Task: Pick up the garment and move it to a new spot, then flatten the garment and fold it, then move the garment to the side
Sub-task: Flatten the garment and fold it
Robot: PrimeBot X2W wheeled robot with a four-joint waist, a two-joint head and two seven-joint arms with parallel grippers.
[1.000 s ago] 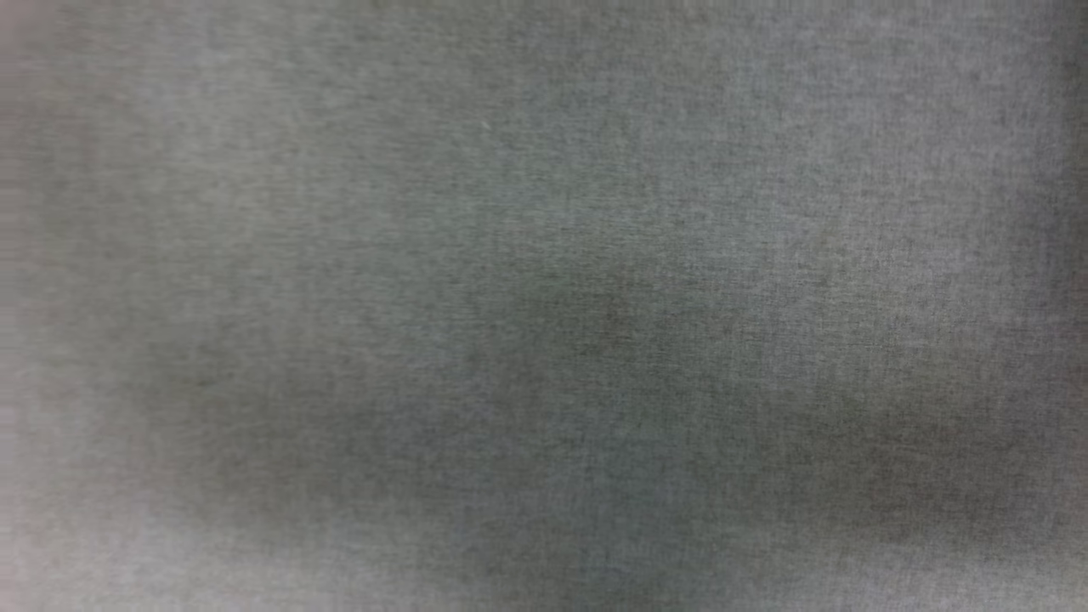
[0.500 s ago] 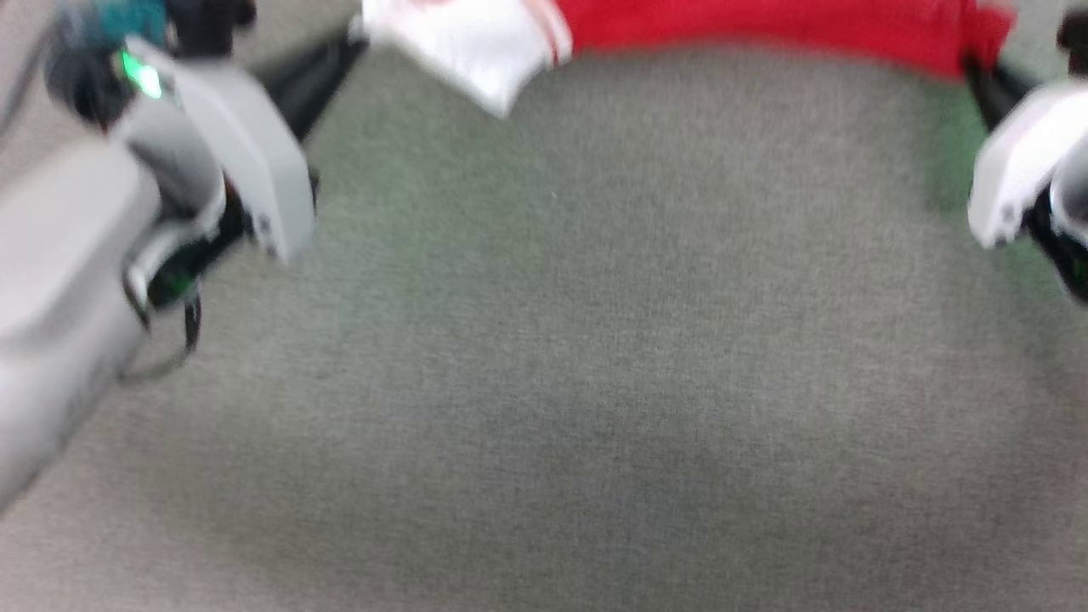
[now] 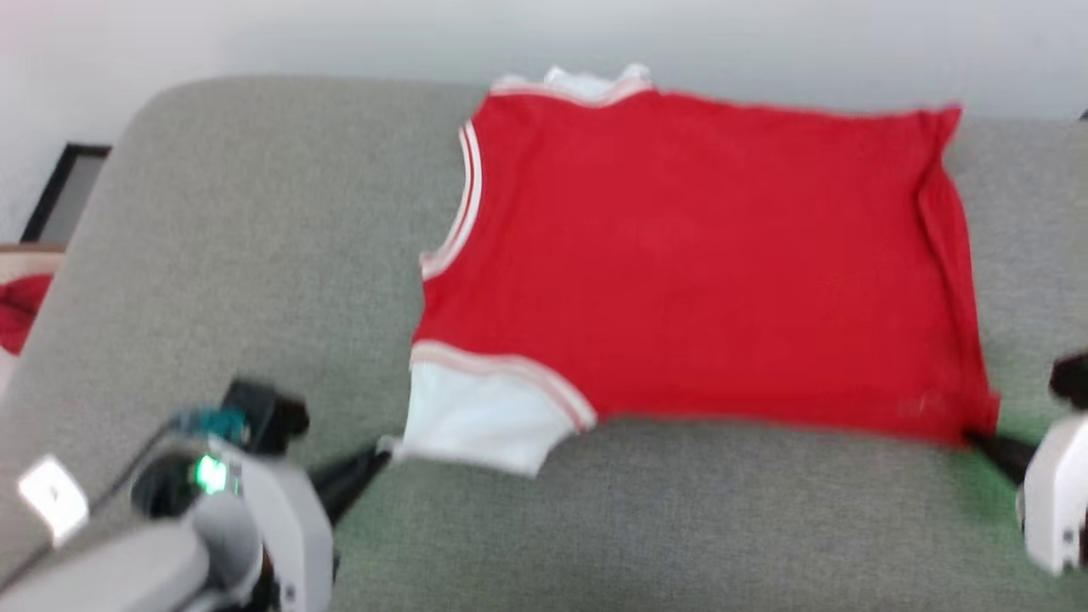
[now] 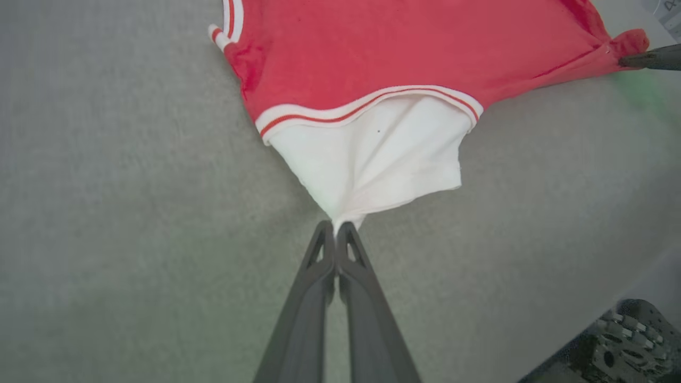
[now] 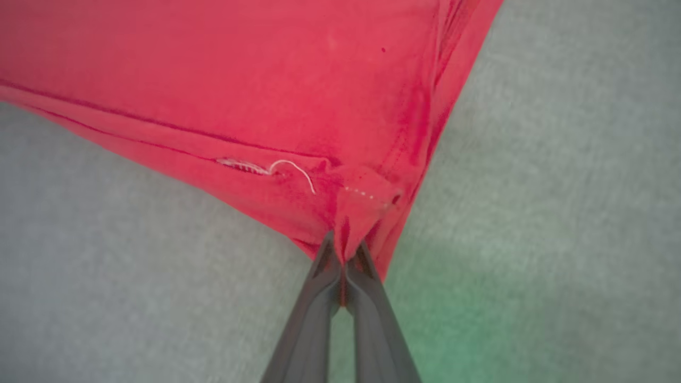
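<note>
A bench (image 3: 238,212) covered in grey woven cloth spans the head view, its far left corner rounded. Behind it rises a plain pale wall (image 3: 340,34). At the left edge a dark-framed panel (image 3: 64,191) leans by the wall, with a blurred red cloth (image 3: 17,314) below it. A faint green glow (image 3: 977,501) tints the cover at the lower right.
</note>
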